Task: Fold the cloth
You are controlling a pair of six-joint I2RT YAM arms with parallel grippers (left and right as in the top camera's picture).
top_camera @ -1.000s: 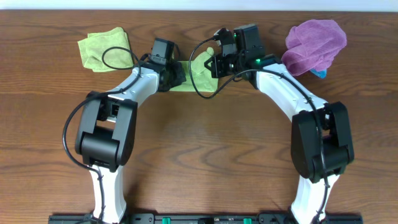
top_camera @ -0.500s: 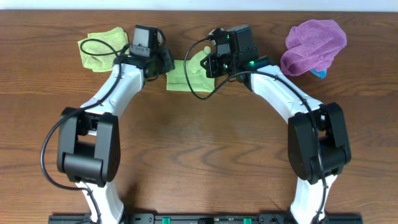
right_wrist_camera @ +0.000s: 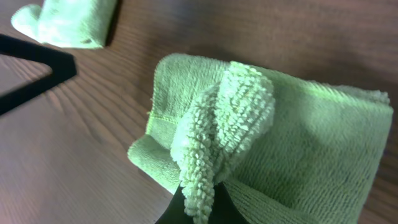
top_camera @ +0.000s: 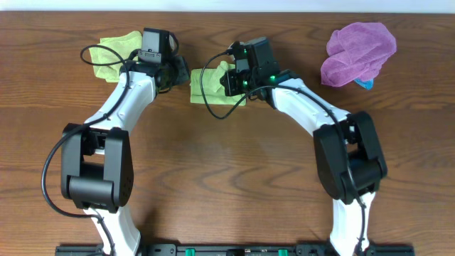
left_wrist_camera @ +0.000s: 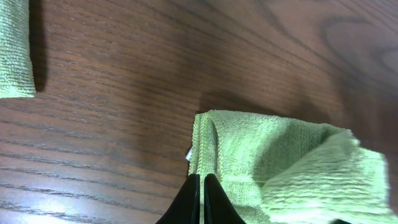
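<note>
The cloth [top_camera: 206, 92] lies lime-green and partly folded at the back middle of the table. My right gripper [top_camera: 231, 78] is shut on a raised fluffy fold [right_wrist_camera: 230, 118] of the cloth [right_wrist_camera: 323, 143], which sticks up between its jaws [right_wrist_camera: 199, 202]. My left gripper [top_camera: 182, 75] hangs just left of the cloth. In the left wrist view its tips [left_wrist_camera: 200, 182] are shut together over the left hem of the cloth [left_wrist_camera: 280, 162], and I see nothing between them.
A second lime-green cloth [top_camera: 117, 53] lies crumpled at the back left, behind the left arm, and shows in the wrist views [left_wrist_camera: 15, 50] [right_wrist_camera: 68, 22]. A purple cloth [top_camera: 355, 50] sits bunched at the back right over something blue [top_camera: 365, 84].
The left arm has swung from over the cloth to the left and back, off its left edge. The right gripper has moved left, carrying the pinched fold over the cloth.
</note>
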